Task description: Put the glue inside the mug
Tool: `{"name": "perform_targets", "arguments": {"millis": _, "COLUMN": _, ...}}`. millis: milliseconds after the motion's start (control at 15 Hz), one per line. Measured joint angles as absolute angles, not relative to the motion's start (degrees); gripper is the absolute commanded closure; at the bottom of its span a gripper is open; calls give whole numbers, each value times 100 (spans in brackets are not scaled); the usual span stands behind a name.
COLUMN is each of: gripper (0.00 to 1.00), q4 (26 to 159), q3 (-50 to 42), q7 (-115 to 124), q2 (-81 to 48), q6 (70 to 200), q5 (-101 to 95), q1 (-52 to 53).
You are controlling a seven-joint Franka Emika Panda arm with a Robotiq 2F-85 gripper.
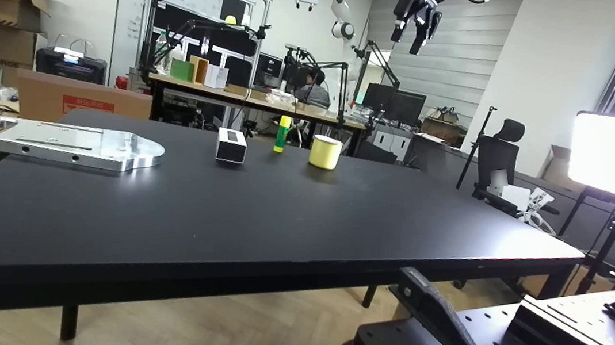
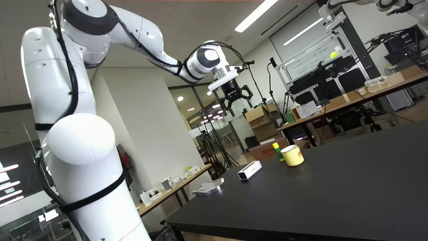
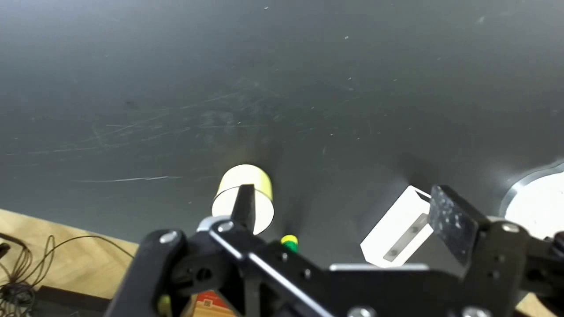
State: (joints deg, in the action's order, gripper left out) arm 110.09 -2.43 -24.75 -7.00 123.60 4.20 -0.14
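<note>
Glue stick [image 1: 281, 134], green with a yellow top, stands upright on the dark table [image 1: 266, 217], near the mug [image 1: 324, 152] but apart from it. So, as far as I can judge, of the task itself nothing is done yet: the glue is outside of the mug, and it is not lifted. The mug also stands upright, with its opening to the top, so in my opinion it is ready to receive the stick and does not need to be turned.

The gripper [image 3: 348, 211] has its two fingers [image 3: 454, 222] wide apart, with nothing held between them; both exterior views show it high above the table, well apart from everything which lies there. In the wrist view the glue is seen only in part, because the gripper's own body covers the rest, and one finger hides some of the mug. The inside of the mug looks there too bright, so I cannot tell whether something is in it.

What is left, I suppose, is the whole chain: to go down over the glue, to close on it, to raise it higher than the mug's rim, to bring it over the opening and to let it go. The white box [image 1: 231, 145] seems to have no part in this work.
</note>
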Motion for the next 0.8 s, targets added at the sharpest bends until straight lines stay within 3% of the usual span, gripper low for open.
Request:
{"name": "perform_targets", "arguments": {"millis": 267, "gripper": 0, "q4": 10117, "q3": -317, "q7": -2448, "q2": -1193, "q6": 11976, "q5": 249, "q1": -245}}
{"name": "perform_targets", "arguments": {"millis": 800, "gripper": 0, "q4": 10062, "q3": -278, "q7": -2459, "q2": -1244, "q6": 11960, "q5": 231, "q1": -249}}
